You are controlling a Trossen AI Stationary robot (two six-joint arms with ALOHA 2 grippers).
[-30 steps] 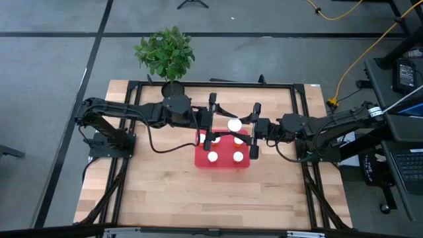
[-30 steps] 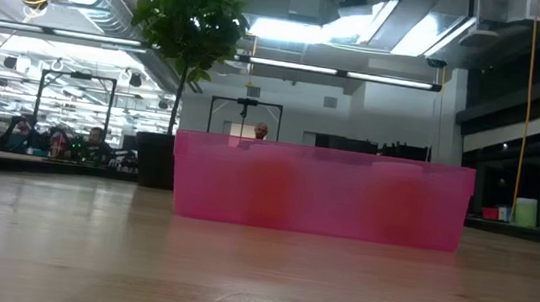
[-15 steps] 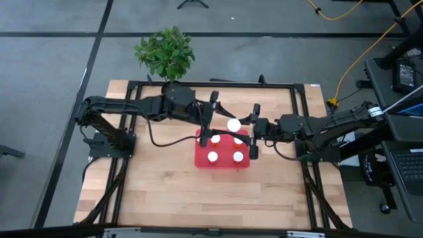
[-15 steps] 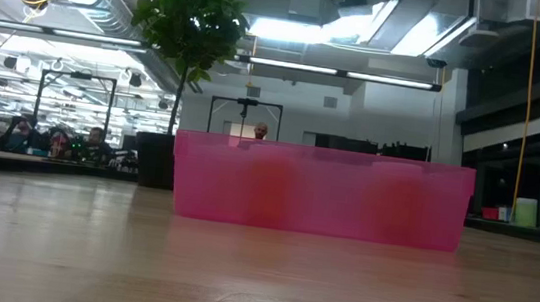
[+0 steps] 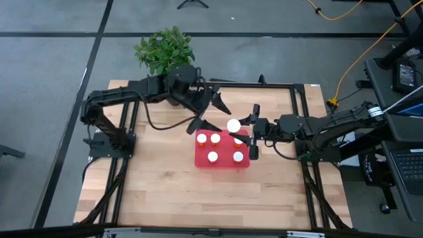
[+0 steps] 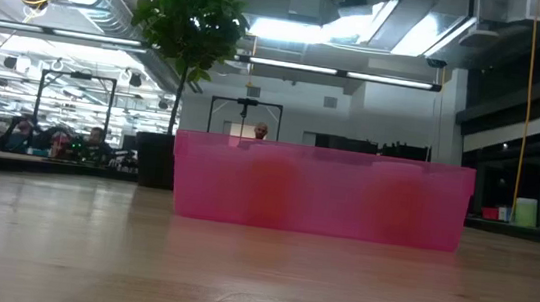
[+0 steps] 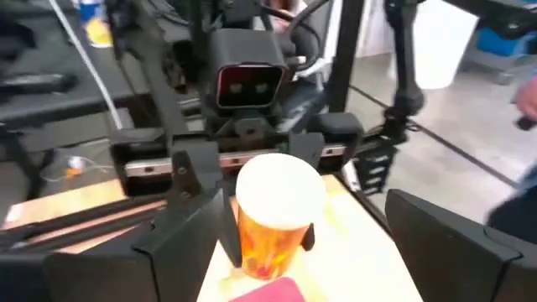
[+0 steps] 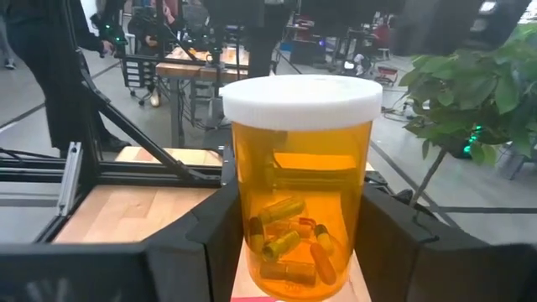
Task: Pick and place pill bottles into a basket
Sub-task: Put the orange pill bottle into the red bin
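The red basket sits near the middle of the wooden counter, with bare wood open all around it, widest toward 6 o'clock and 9 o'clock. Five white-capped pill bottles stand inside it: one at its 10 o'clock corner, one at 11 o'clock, one at 2 o'clock, one at 7 o'clock and one at 5 o'clock.

The right gripper reaches in from 3 o'clock and hovers over the basket's far rim, its jaws closed on a sixth pill bottle, held upright with its white cap on top. In the right wrist view this bottle stands between the two dark fingers, pills visible through the orange wall.

The left gripper hangs toward 11 o'clock of the basket, clear of its rim, jaws spread wide and empty. Its wrist view looks across at the held bottle.

From counter height, the basket's translucent near wall rises above empty wood in front. A potted plant stands at the counter's 12 o'clock edge.
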